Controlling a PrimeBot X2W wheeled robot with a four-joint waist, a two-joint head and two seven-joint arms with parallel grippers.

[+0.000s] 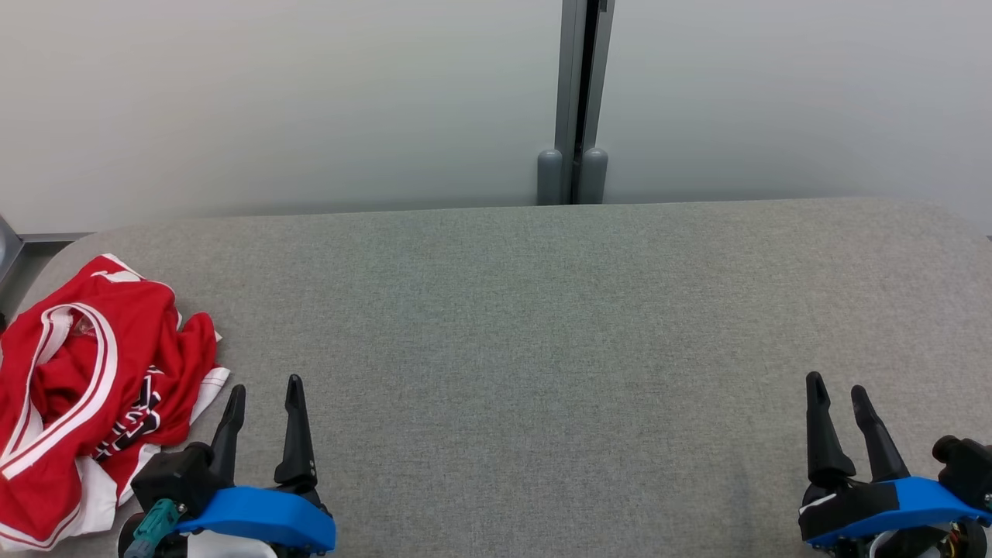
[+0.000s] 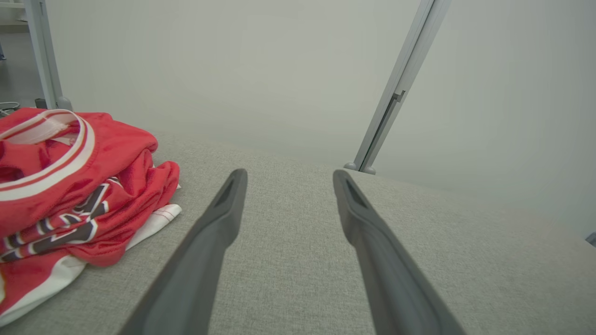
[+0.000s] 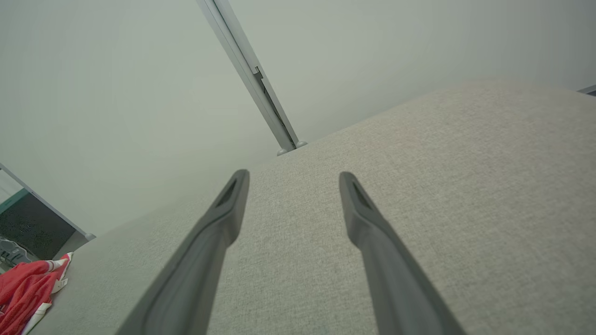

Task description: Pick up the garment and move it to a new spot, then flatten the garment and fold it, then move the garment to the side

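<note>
Opening state of the garment-folding task, head view. The garment (image 1: pixel 93 387), a red jersey with white trim and dark lettering, lies crumpled in a heap at the far left end of the grey fabric-covered worktop (image 1: pixel 542 310). Its left part runs out of the view, so how it sits against the worktop's edge cannot be told. The left claw (image 1: pixel 265 386) stands wide and empty just beside the heap's right margin, its fingers apart from the cloth; the right claw (image 1: pixel 837 385), likewise wide and empty, stands well apart at the opposite end. No step appears done, and the pick-up is the move in hand. Probable failures: a pinch on the loose white hem alone would lift one layer and drag the rest, perhaps off the nearby end; a finger passing through a trimmed armhole or neck loop would snag on release; a grasp into the bunched middle would gather several layers and hinder later flattening; the woven worktop cloth may resist sliding
</note>
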